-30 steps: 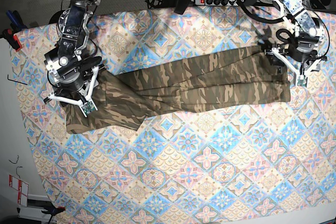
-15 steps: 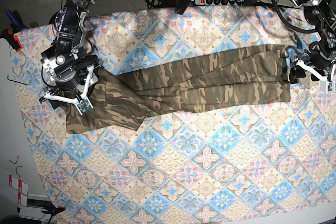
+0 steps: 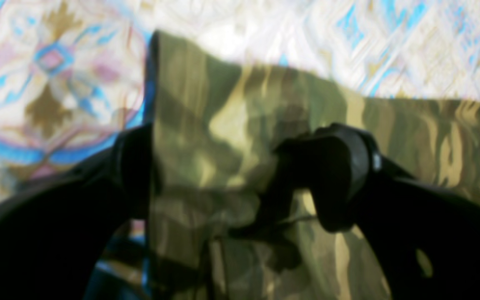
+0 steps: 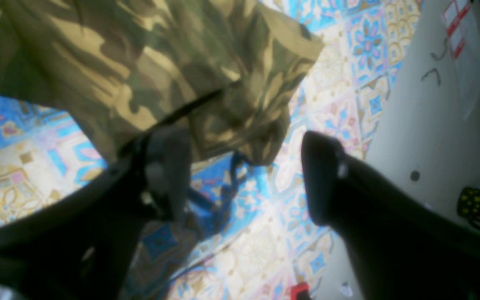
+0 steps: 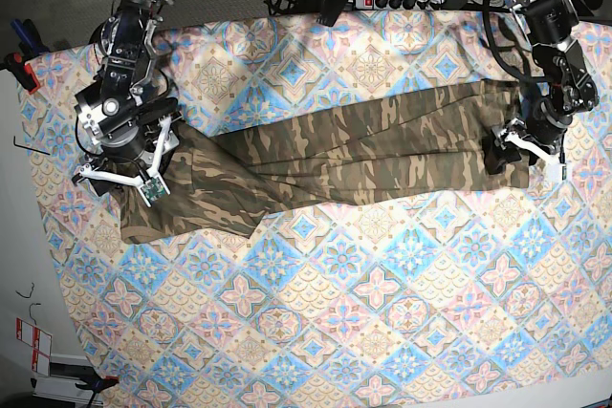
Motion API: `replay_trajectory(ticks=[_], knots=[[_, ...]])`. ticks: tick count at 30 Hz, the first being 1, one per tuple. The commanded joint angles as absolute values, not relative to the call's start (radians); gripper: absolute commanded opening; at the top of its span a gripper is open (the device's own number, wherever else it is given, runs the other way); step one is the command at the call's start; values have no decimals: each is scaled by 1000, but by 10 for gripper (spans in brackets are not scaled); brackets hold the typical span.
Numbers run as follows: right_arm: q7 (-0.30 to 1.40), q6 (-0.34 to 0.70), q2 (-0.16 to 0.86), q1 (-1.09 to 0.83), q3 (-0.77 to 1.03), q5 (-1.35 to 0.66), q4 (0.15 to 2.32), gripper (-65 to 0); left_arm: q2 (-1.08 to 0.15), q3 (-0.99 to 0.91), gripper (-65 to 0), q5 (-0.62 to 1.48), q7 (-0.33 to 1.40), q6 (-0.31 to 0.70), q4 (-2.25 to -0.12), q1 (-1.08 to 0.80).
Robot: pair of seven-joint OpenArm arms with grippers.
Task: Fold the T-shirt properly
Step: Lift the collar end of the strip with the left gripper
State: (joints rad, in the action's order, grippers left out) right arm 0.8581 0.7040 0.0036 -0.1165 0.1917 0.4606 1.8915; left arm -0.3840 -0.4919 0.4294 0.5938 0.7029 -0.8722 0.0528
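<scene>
- Jaws on both arms stand wide apart, holding nothing; each has spread in the last second, which reads as readying to grasp the cloth.
- Since then the left gripper [image 5: 524, 150] has travelled down past the shirt's end and now sits at its near corner, while the right gripper [image 5: 122, 182] has barely shifted.
- My judgement: one fold is laid, and a fresh grasp comes next.
- Across the patterned tablecloth [image 5: 382, 303] on the tabletop, the T-shirt [image 5: 344, 145] lies as a long folded band.
- Left wrist view: its edge passes between the open jaws.
- Right wrist view: a corner hangs just above the gap, untouched.
</scene>
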Motion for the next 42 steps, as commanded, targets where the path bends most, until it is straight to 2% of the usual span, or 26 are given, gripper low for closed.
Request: replay_trajectory(ticks=[1,8,10,14,16,19,26,30,42], knots=[[846,698,21,-104,194,455,1910,-241,-390,-466,-116,404,653,698,-866,47],[845,698,30,-102,194,455,1910,-241,-390,-334,-135,406,651,698,-866,-31],[845,698,30,-102,194,455,1910,-241,-390,-305,-182,406,648,698,-866,-58],[845,698,28,-99,194,455,1910,-241,-390,-295,-326,406,645,698,-866,-93],[845,698,28,-99,193,455,1910,-241,-392,-294,-370,406,645,698,-866,-96],[845,698,27,-97,193,455,1910,-241,-394,-294,-407,406,645,698,-866,-104],[845,698,25,-102,193,455,1910,-241,-392,-294,-422,406,645,698,-868,-110],[845,698,25,-104,193,455,1910,-241,-390,-298,-529,407,645,698,-868,-99],[846,698,25,-105,196,455,1910,-241,-392,-390,-527,406,645,698,-865,-73]])
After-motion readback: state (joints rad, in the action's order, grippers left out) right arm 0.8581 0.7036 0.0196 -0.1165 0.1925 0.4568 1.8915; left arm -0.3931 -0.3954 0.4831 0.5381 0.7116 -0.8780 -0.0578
